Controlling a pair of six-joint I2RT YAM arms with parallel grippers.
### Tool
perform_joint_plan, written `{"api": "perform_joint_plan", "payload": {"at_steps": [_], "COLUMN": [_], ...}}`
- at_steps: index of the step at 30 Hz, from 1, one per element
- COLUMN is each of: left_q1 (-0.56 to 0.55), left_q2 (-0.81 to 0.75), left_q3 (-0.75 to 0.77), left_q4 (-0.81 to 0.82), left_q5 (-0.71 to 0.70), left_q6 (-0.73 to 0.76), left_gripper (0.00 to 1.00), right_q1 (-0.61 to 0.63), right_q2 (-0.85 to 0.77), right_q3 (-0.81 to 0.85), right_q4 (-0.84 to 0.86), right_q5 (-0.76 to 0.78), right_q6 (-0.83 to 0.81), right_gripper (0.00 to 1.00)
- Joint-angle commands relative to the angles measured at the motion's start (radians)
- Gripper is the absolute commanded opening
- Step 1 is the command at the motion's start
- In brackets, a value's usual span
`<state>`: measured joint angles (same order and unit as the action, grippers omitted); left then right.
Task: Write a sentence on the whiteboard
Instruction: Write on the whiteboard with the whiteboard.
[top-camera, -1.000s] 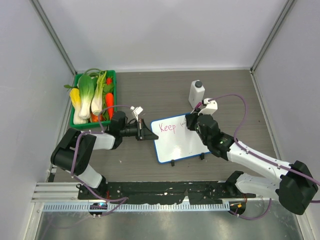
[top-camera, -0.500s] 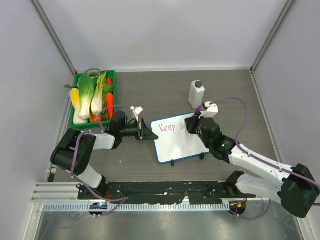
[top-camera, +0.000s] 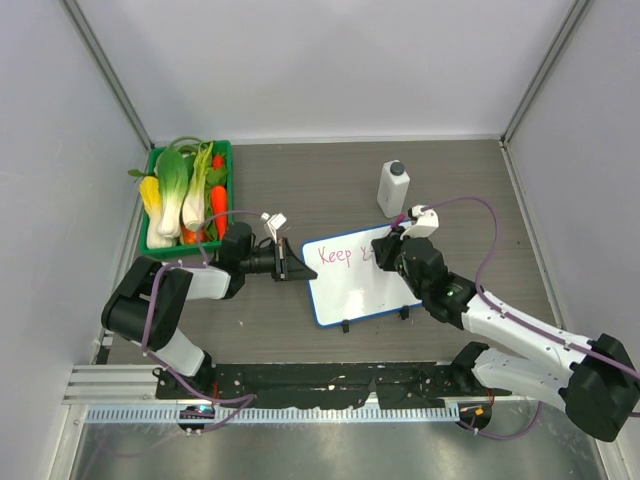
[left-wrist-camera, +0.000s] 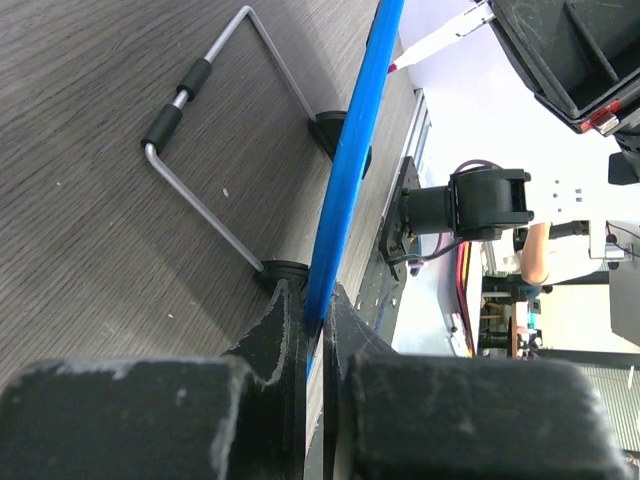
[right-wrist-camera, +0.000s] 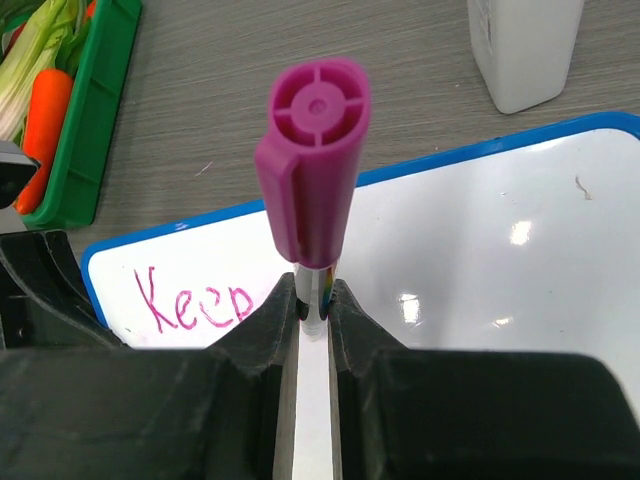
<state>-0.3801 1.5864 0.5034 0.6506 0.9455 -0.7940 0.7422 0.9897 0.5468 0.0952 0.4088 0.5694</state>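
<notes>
A dark wood-grain bench, enclosed by pale grey walls, carries the whiteboard near its centre, propped on a wire stand. A white bottle stands just behind it, and a green crate of vegetables sits at the far left. We see the left claw clamped on the board's blue rim and the right claw clamped on a magenta-capped marker over the board. Of the sentence only "Keep" and strokes of a next letter are visible, since the right arm covers what follows. From the left wrist the board appears edge-on, its writing face unseen.
</notes>
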Motion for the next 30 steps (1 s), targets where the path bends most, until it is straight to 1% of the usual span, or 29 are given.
{"api": "perform_joint_plan", "payload": {"at_steps": [1,4,13,23,30], "left_q1": [-0.020,-0.022,-0.020,-0.020,-0.020], "left_q2": [-0.002,0.000,0.000,0.009,0.006], "left_q3": [0.003,0.001,0.003,0.004,0.004], "left_q4": [-0.074,-0.074,-0.075,-0.072,-0.074], "left_q5": [-0.037,-0.039,-0.037,-0.037,-0.037], "left_q6": [0.033,0.033,0.033,0.035,0.033], "left_gripper": [0.00,0.00,0.00,0.00,0.00], "right_q1": [-0.003,-0.015,-0.121,-0.132,-0.132], "right_q2": [-0.040,-0.040,0.024,0.030,0.040], "right_q3": [0.062,0.079,0.120,0.110,0.087], "right_q4": [0.012,0.020,0.046,0.061,0.061], "right_q5": [0.013,0.025,-0.048,-0.107,-0.094], "right_q6": [-0.014,-0.017,-0.028,-0.020,-0.006], "right_gripper": [0.01,0.01,0.01,0.01,0.02]}}
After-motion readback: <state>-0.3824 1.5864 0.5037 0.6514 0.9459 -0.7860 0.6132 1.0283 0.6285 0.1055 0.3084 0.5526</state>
